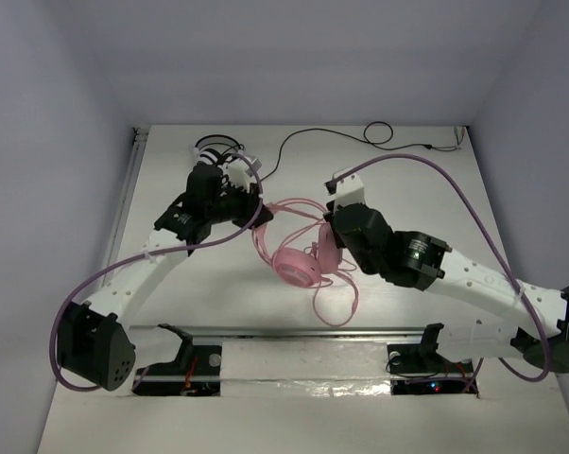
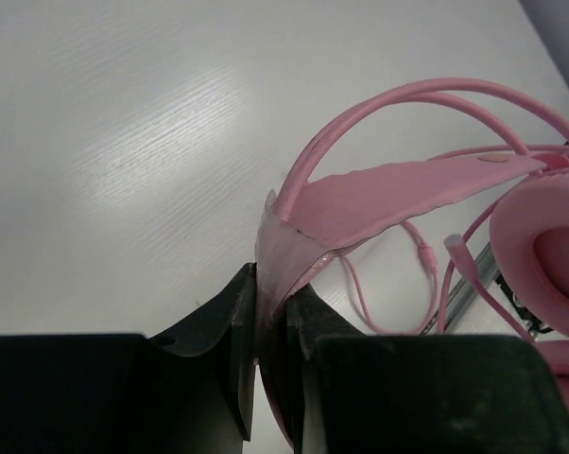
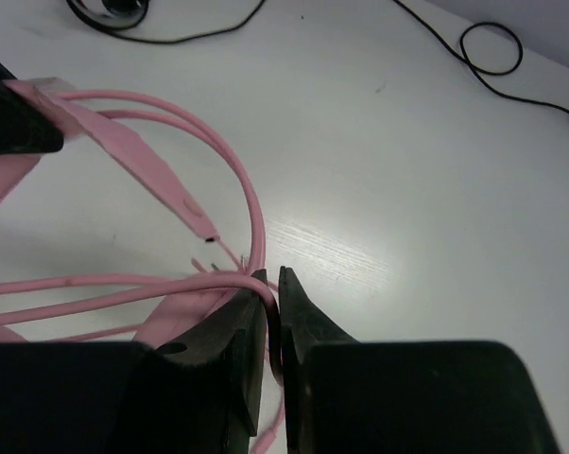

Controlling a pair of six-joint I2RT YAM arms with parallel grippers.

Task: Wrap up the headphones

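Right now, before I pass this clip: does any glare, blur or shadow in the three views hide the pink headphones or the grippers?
Top external: soft even light, headphones small but clear. Left wrist: glare streak on the table; left gripper dark and soft-edged, headband grip readable. Right wrist: glare patch on the table, right gripper in black shadow, cable sharp.
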